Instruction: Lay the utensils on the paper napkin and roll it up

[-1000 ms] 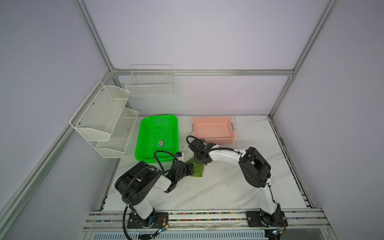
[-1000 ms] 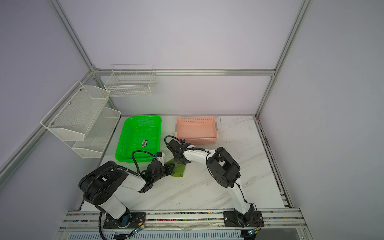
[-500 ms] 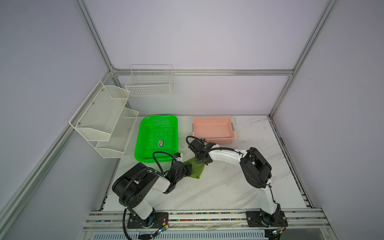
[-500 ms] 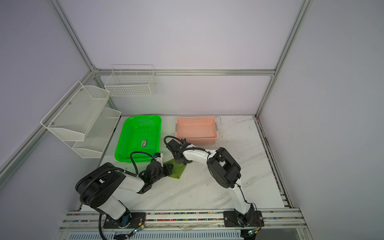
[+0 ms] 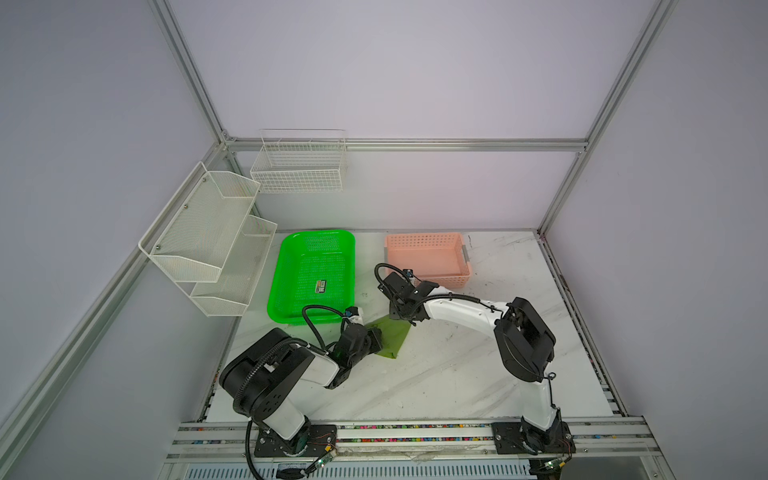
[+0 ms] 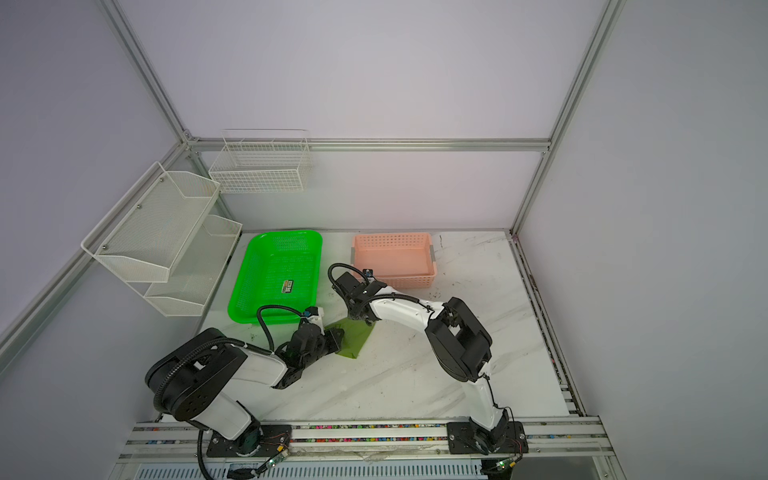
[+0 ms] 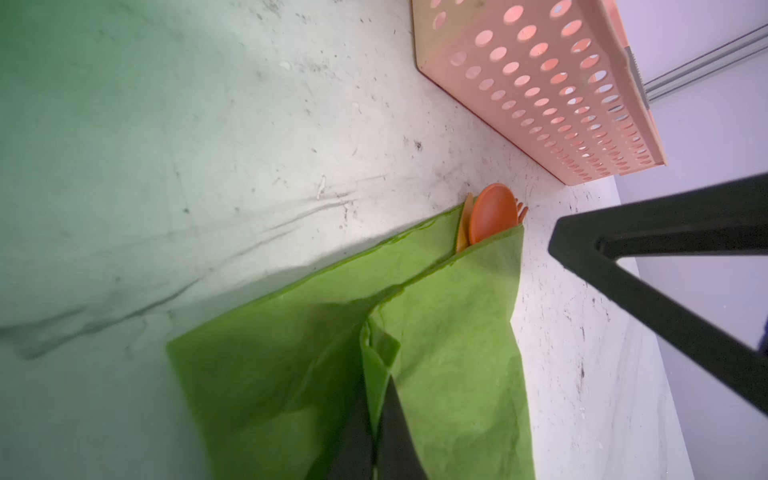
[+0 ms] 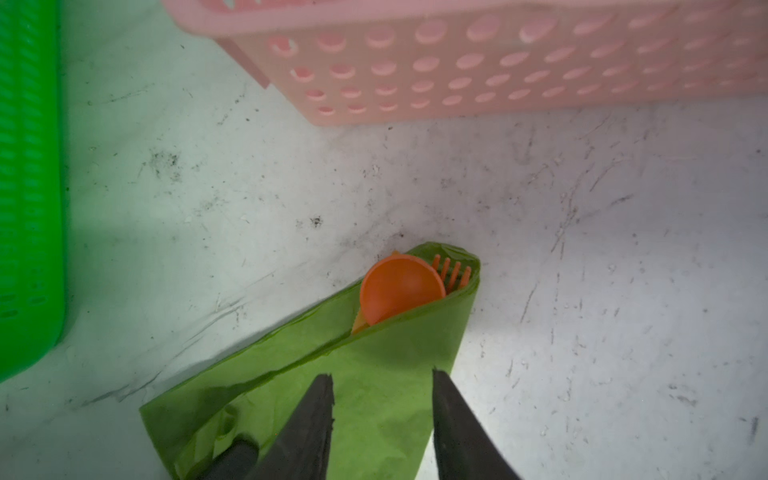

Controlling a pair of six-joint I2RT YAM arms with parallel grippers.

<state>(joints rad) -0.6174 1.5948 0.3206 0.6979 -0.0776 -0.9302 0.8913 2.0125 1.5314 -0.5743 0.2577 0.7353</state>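
The paper napkin [image 5: 395, 337] [image 6: 357, 338] lies folded over the utensils on the white table, between the two arms. An orange spoon bowl [image 8: 399, 286], fork tines [image 8: 455, 272] and a knife edge [image 8: 358, 325] stick out of its far end. The left wrist view also shows the spoon [image 7: 492, 212]. My left gripper [image 7: 374, 376] [image 5: 376, 336] is shut on a raised fold of the napkin [image 7: 453, 353]. My right gripper [image 8: 382, 376] [image 5: 403, 319] stands open just above the folded napkin [image 8: 386, 353], with nothing between its fingers.
A bright green perforated tray [image 5: 316, 274] lies left of the napkin, and a pink basket [image 5: 428, 259] [image 8: 498, 62] close behind it. White mesh shelves [image 5: 208, 237] hang on the left wall, and a wire basket [image 5: 299, 166] on the back wall.
The right gripper's jaws have widened a little over the napkin. The left gripper has stayed shut on the fold. Both arms have barely moved.
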